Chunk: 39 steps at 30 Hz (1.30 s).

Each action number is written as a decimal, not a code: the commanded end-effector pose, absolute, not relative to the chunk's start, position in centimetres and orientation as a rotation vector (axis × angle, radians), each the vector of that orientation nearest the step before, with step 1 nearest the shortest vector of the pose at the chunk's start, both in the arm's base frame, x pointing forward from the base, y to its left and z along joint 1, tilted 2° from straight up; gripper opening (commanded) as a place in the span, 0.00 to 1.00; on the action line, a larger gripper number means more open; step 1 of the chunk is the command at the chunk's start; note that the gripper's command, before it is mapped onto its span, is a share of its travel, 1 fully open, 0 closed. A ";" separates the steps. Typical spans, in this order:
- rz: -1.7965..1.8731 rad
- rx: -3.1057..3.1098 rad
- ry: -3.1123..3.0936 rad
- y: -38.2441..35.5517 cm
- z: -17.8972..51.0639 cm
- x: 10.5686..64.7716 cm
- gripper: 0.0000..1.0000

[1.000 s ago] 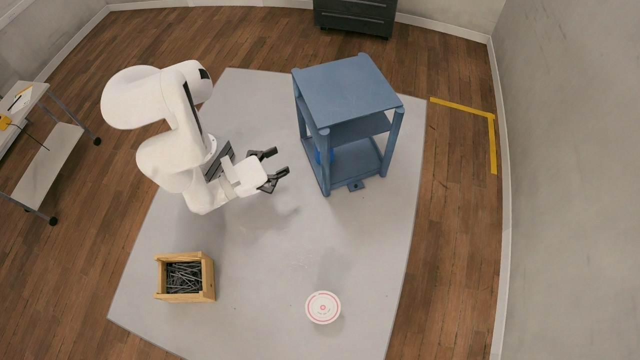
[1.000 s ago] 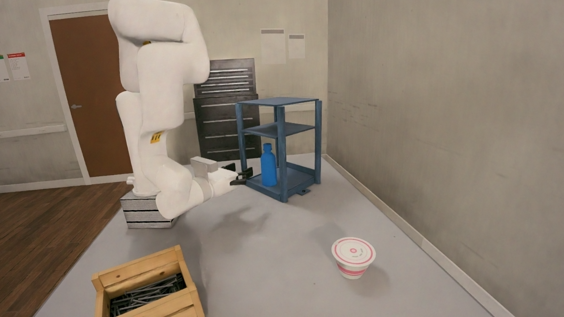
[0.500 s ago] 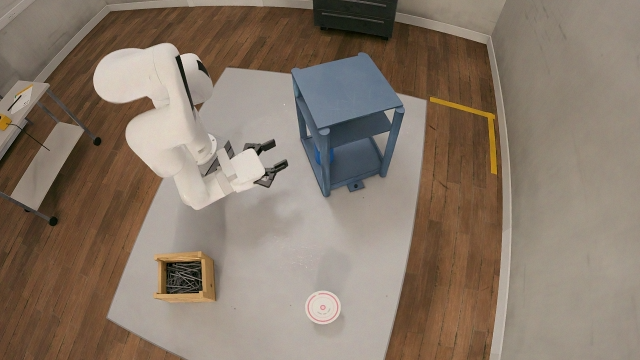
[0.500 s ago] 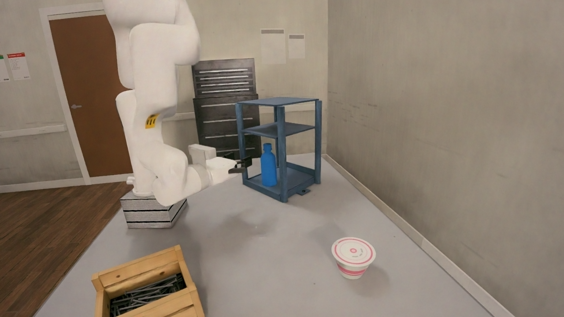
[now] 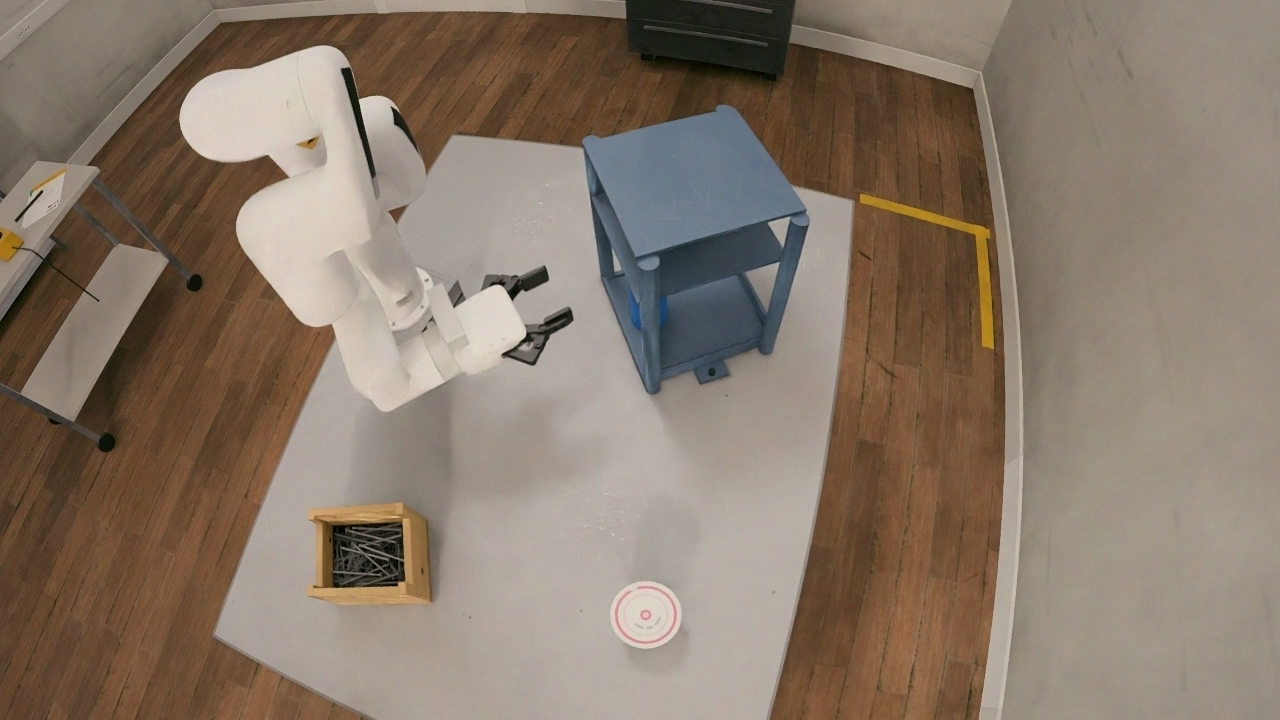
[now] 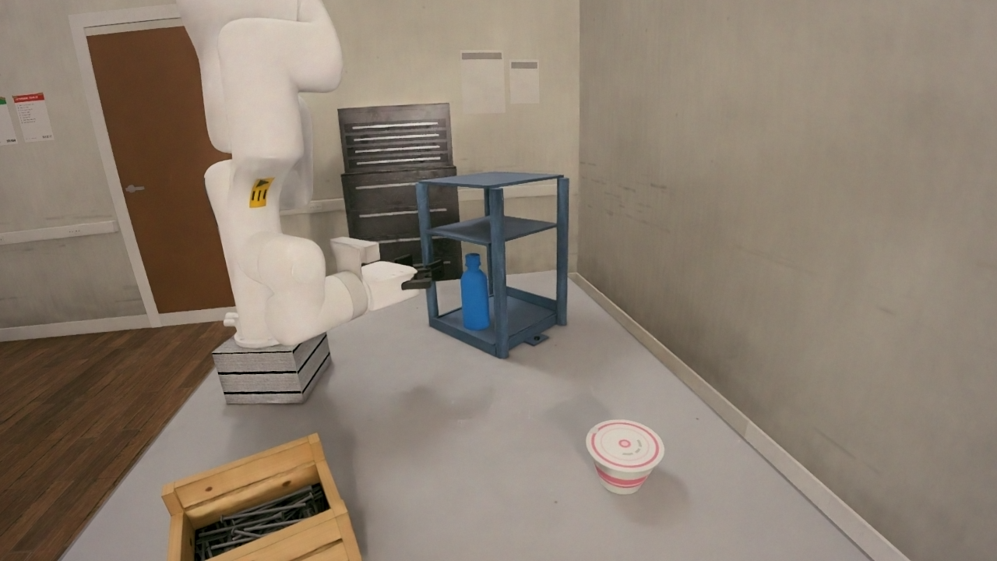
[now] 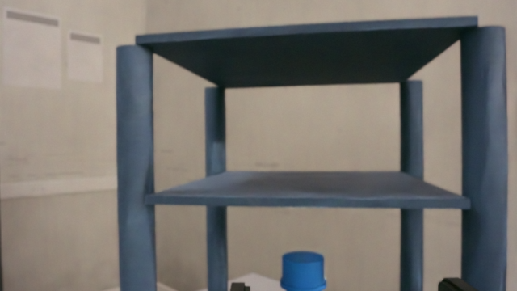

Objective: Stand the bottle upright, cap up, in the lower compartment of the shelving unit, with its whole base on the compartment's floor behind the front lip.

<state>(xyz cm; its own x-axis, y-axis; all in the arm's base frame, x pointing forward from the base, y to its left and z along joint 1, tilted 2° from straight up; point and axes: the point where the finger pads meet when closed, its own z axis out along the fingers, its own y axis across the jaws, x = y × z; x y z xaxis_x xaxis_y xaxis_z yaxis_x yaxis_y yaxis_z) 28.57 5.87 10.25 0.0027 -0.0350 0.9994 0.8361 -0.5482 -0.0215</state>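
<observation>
The blue bottle [image 6: 474,293] stands upright, cap up, in the lower compartment of the blue shelving unit [image 6: 493,258]. In the overhead view only a sliver of the bottle [image 5: 646,308] shows behind a front post of the unit [image 5: 693,237]. In the wrist view only its cap [image 7: 303,270] shows at the bottom edge, below the middle shelf [image 7: 307,190]. My gripper [image 5: 541,313] is open and empty. It hangs in the air in front of the unit, apart from the bottle, and shows in the side view [image 6: 421,273] too.
A wooden crate of dark metal rods [image 5: 368,553] sits on the grey mat at the front left. A white cup with a pink-ringed lid [image 5: 645,614] stands at the front. A dark drawer cabinet [image 6: 397,181] stands against the back wall behind the unit.
</observation>
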 end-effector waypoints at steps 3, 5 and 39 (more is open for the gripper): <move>-1.627 -1.601 -0.843 5.8 10.9 28.6 0.83; -1.627 -1.601 -0.843 5.8 10.9 28.6 0.83; -1.627 -1.601 -0.843 5.8 11.0 28.6 1.00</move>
